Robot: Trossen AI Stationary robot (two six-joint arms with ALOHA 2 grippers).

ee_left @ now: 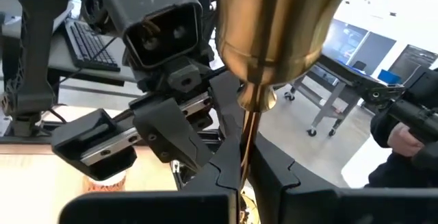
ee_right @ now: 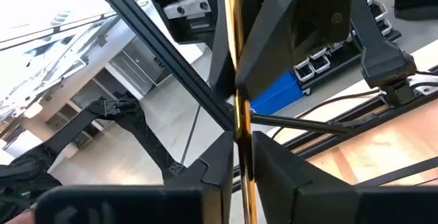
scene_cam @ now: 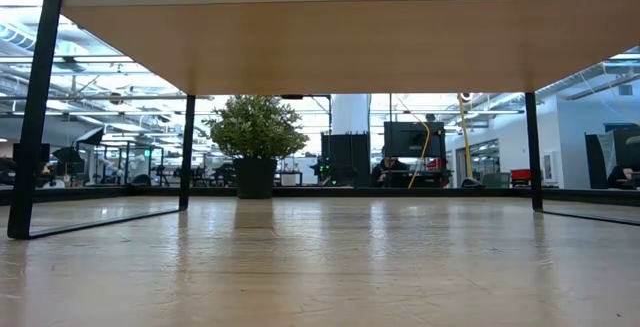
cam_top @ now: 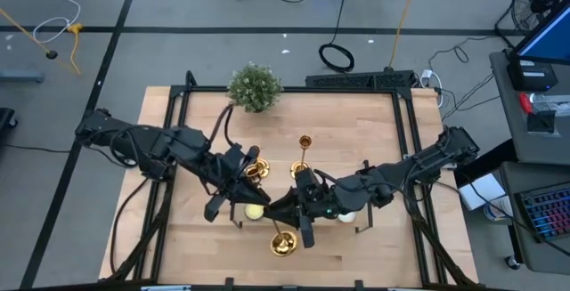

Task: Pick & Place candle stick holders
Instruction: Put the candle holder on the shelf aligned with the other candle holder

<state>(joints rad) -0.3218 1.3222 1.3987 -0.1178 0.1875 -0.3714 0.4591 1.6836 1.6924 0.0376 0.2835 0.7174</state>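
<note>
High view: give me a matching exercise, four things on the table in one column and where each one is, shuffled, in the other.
1 plant
2 front candle stick holder
3 left candle stick holder
4 pale yellow candle

A on the table just behind the left gripper
B far edge of the table
C on the table between both grippers
D stem between the right gripper fingers

Pairs: 1-B, 2-D, 3-A, 4-C

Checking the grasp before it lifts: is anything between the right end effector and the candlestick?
Nothing visible is. The right end effector has the candlestick by its thin stem, with one finger on either side.
</note>
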